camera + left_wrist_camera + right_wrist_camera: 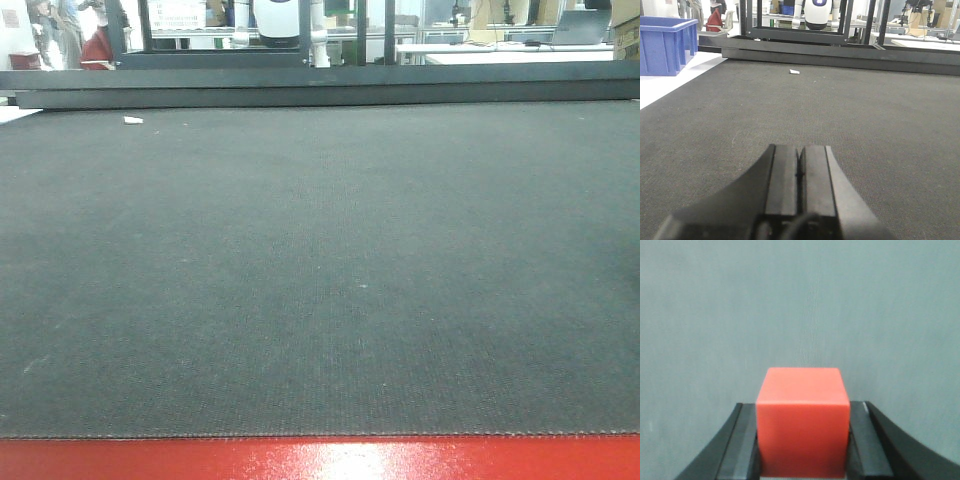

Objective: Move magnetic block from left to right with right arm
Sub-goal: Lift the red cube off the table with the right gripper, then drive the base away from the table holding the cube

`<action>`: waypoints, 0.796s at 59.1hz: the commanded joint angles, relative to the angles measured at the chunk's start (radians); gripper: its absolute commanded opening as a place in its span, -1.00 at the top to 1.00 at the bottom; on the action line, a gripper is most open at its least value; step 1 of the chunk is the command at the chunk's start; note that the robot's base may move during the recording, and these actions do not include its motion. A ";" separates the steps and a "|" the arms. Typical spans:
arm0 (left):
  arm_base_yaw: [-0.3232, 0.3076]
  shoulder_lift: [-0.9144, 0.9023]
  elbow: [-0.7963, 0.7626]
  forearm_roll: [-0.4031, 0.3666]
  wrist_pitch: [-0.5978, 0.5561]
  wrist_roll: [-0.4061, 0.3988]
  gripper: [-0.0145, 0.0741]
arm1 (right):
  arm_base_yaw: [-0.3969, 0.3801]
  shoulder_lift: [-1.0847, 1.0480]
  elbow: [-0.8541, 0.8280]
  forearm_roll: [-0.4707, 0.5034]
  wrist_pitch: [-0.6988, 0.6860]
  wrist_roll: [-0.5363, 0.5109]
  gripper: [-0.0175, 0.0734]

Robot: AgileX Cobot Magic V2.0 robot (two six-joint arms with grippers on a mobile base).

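Right pincer (802,432) clamped on magnetic block (802,415), dark fingers (740,440) flush against both side faces. Grey worktop (800,300) beyond; block is lifted. Left pincer (800,165) pressed closed, empty, raised over worktop. Best course: firm grip, level carry rightward, flat set-down before release.

magnetic block (802,425) — bottom edge cropped

The dark mat (320,280) has open room across its middle and both sides; a tiny white scrap (133,120) sits near its far left corner; a low black bar (320,92) runs along the far edge like a wall; a blue bin (665,45) stands off the mat, far left; the red block (802,427) fills the gap in the right gripper (802,410).
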 commanded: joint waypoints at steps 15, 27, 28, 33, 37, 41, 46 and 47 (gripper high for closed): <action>-0.005 -0.011 0.009 0.000 -0.088 -0.004 0.94 | -0.007 -0.348 0.181 0.001 -0.289 -0.019 0.33; -0.005 -0.011 0.009 0.000 -0.088 -0.004 0.94 | -0.007 -0.566 0.201 0.001 -0.225 -0.019 0.33; -0.005 -0.011 0.009 0.000 -0.088 -0.004 0.94 | -0.007 -0.583 0.201 0.001 -0.220 -0.019 0.33; -0.005 -0.011 0.009 0.000 -0.088 -0.004 0.94 | -0.007 -0.634 0.201 0.002 -0.202 -0.019 0.33; -0.005 -0.011 0.009 0.000 -0.088 -0.004 0.94 | -0.007 -0.653 0.201 0.002 -0.200 -0.019 0.33; -0.005 -0.011 0.009 0.000 -0.088 -0.004 0.94 | -0.007 -0.658 0.201 0.002 -0.200 -0.019 0.33; -0.005 -0.011 0.009 0.000 -0.088 -0.004 0.94 | -0.007 -0.658 0.201 0.002 -0.200 -0.019 0.33; -0.005 -0.011 0.009 0.000 -0.088 -0.004 0.94 | -0.007 -0.658 0.201 0.002 -0.200 -0.019 0.33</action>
